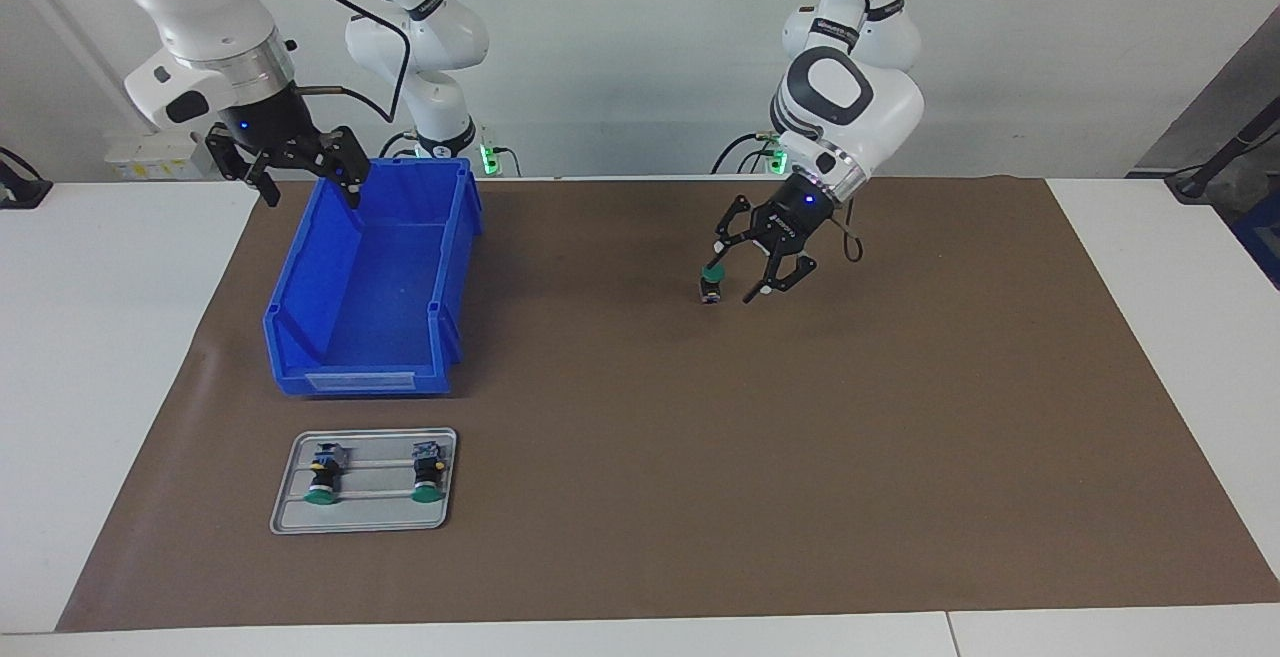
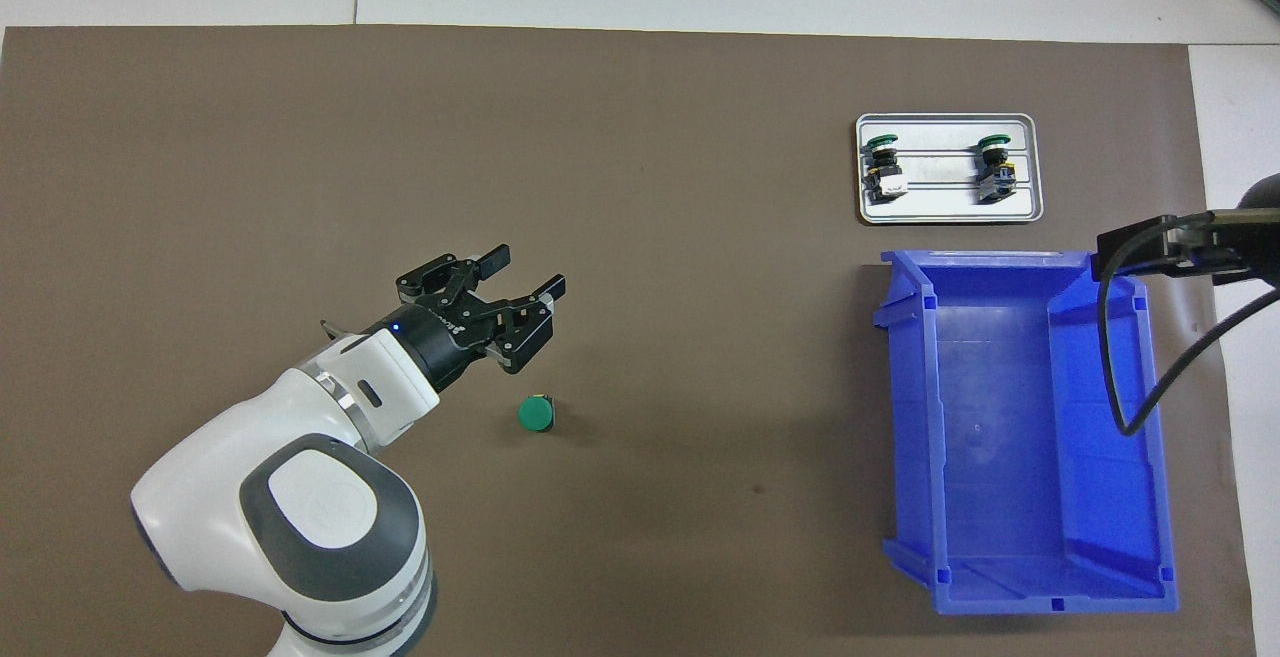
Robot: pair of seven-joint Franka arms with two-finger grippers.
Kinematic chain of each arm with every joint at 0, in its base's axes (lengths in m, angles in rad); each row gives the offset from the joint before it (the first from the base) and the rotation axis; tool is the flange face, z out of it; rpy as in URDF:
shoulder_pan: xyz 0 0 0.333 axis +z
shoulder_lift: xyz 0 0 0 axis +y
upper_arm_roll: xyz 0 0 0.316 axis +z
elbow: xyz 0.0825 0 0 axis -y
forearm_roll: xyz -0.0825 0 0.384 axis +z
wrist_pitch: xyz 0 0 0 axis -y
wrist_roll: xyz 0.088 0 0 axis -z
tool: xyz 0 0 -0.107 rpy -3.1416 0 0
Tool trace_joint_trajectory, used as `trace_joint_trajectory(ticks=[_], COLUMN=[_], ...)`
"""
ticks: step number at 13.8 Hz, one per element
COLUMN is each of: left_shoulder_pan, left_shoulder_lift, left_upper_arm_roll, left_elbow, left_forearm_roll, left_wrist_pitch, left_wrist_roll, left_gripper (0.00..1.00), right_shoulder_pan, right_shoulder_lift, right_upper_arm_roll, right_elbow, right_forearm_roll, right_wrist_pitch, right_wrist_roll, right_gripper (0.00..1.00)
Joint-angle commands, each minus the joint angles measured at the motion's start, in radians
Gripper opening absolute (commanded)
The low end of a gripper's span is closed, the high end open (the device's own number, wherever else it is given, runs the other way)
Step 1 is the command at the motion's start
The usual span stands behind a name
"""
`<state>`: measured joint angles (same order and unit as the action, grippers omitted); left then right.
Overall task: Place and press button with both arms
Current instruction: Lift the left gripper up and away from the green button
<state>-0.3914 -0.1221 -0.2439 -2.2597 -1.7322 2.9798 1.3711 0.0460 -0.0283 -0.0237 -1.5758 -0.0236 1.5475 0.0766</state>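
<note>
On the brown mat (image 1: 700, 457), toward the left arm's end of the table, stood the button (image 1: 711, 285) upright with its green cap on top, apart from the spread fingers of the left gripper (image 1: 738, 282) hanging just beside it and gripping nothing. Over the far rim of the blue bin (image 1: 375, 277) hung the right gripper (image 1: 310, 182), jaws wide and empty. Farther from the robots than the bin lay a grey tray (image 1: 365, 517) with two more buttons (image 1: 325, 477) side by side.
</note>
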Motion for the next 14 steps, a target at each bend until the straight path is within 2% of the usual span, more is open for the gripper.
trace_joint_trajectory(ticks=[1,4,5,8,14], left_shoulder_pan=[-0.017,-0.017,-0.017,-0.006,0.081], left_shoulder_lift=[0.001,-0.004,-0.007,-0.002,0.051], left_upper_arm_roll=[-0.055,-0.107,-0.107,-0.101,-0.092], left_elbow=[0.017,0.019,0.019,0.032,0.155], left_forearm_roll=[-0.013,-0.017,-0.017,-0.017,-0.017], left_wrist_pitch=[0.187,0.367,0.390,0.396,0.380], left_wrist_roll=[-0.085,-0.135,-0.135,-0.135,-0.133], left_gripper=[0.86,0.99,0.99,0.99,0.99], right_shoulder_pan=[0.005,0.005,0.005,0.005,0.005], right_shoulder_lift=[-0.018,-0.018,-0.018,-0.018,-0.018], right_upper_arm_roll=[-0.008,-0.008,-0.008,-0.008,-0.008], right_elbow=[-0.020,-0.020,-0.020,-0.020,-0.020], right_forearm_roll=[0.021,0.021,0.021,0.021,0.021], right_wrist_pitch=[-0.004,-0.003,-0.003,-0.003,-0.004], right_wrist_roll=[0.011,0.011,0.011,0.011,0.011], right_gripper=[1.00,1.00,1.00,1.00,1.00])
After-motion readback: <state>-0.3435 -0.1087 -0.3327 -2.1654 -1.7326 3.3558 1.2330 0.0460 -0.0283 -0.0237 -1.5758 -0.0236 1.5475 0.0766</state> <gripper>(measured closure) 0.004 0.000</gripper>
